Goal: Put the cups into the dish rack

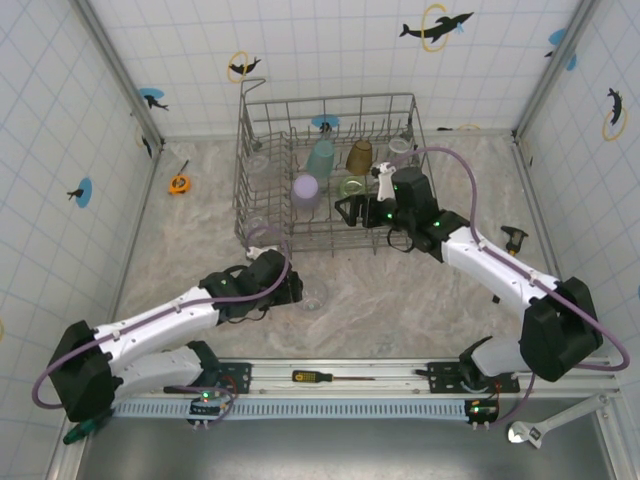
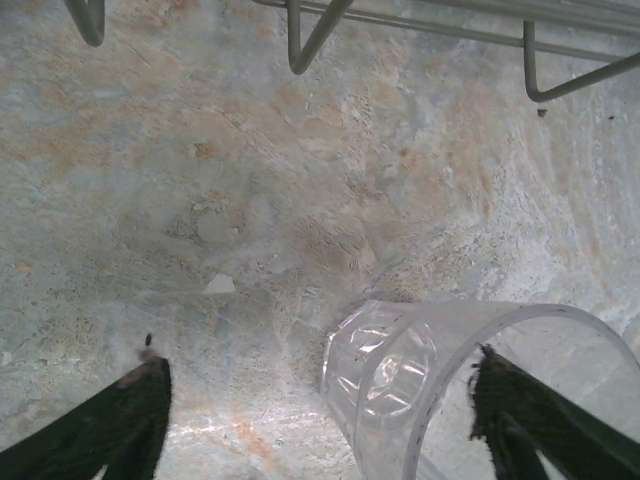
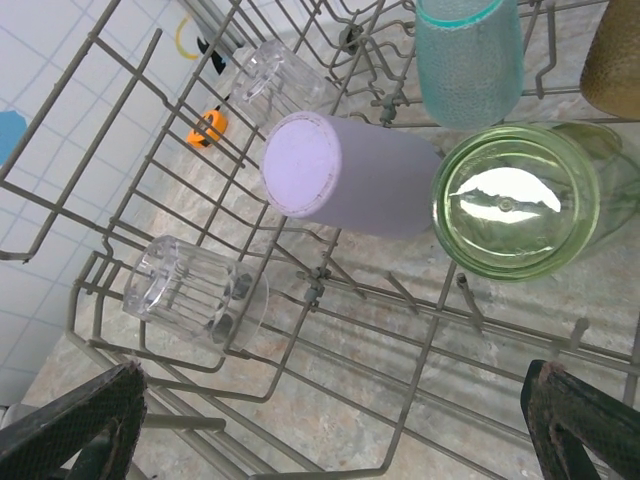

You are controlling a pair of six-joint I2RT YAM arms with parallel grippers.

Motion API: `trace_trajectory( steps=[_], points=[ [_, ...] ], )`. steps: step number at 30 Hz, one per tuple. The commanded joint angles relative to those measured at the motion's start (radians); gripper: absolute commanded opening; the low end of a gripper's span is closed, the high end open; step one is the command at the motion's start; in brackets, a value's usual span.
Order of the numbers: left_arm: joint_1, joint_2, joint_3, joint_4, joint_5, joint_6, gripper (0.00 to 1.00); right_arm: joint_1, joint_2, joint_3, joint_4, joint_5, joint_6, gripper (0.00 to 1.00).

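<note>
Here, a clear ribbed cup (image 2: 385,375), sideways

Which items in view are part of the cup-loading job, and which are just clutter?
Job:
- dish rack
- lavender cup
- teal cup
- amber cup
- pale green cup
- clear cups in the rack
- clear cup on the table

Lying about:
- orange tape measure
- screwdriver
- wrench
</note>
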Motion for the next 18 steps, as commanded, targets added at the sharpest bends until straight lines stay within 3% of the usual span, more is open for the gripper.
trace_trajectory(
  steps=[1, 7, 18],
  points=[
    [-0.006, 0.012, -0.003, 0.02, -0.009, -0.006, 0.72, -0.008, -0.035, -0.026, 0.022, 0.002, 0.004, 1.0],
    [-0.01, 0.048, 0.003, 0.049, 0.008, -0.003, 0.52, -0.008, -0.031, -0.036, 0.028, -0.003, 0.006, 1.0],
    [-0.015, 0.1, -0.014, 0.09, 0.048, 0.018, 0.33, -0.033, -0.051, -0.077, 0.055, 0.003, 0.032, 1.0]
  ],
)
